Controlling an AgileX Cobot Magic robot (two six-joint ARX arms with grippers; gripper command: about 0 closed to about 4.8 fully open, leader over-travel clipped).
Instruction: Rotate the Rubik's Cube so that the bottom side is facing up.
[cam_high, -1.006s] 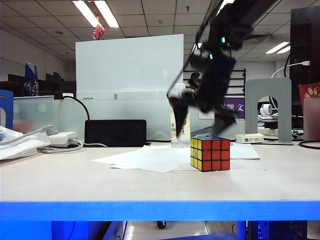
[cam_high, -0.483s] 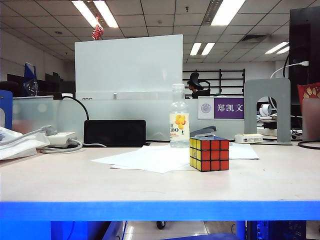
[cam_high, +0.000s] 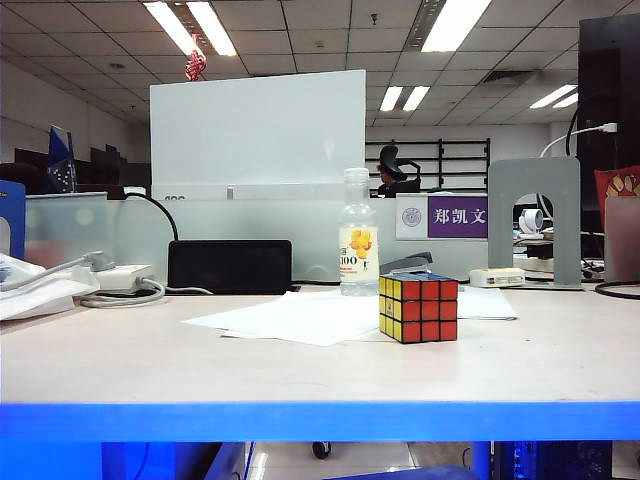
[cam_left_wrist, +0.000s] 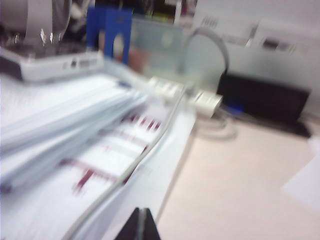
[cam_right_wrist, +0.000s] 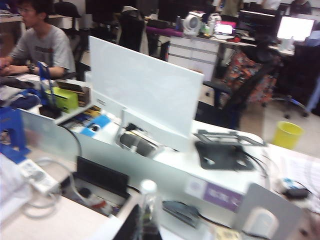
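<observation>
The Rubik's Cube (cam_high: 419, 308) stands on the table right of centre, partly on white paper. Its red face is toward the camera, a yellow face is to the left, and a blue-looking face is on top. Neither arm shows in the exterior view, and nothing touches the cube. My left gripper (cam_left_wrist: 141, 225) is shut and empty, its tips pressed together above the table's edge beside a paper stack; that view is blurred. My right gripper (cam_right_wrist: 142, 227) is shut and empty, held high, looking over the desk divider with the bottle (cam_right_wrist: 148, 200) just past its tips. The cube is in neither wrist view.
A clear bottle (cam_high: 358, 247) stands just behind the cube. White sheets (cam_high: 300, 316) lie under and left of it. A black box (cam_high: 230, 265), a power strip with cables (cam_high: 120, 277), a stapler (cam_high: 408, 264) and a grey bookend (cam_high: 537, 215) line the back.
A second ago an arm with open jaws hung blurred just above the cube; it has lifted out of the exterior view. The cube has stayed in place.
</observation>
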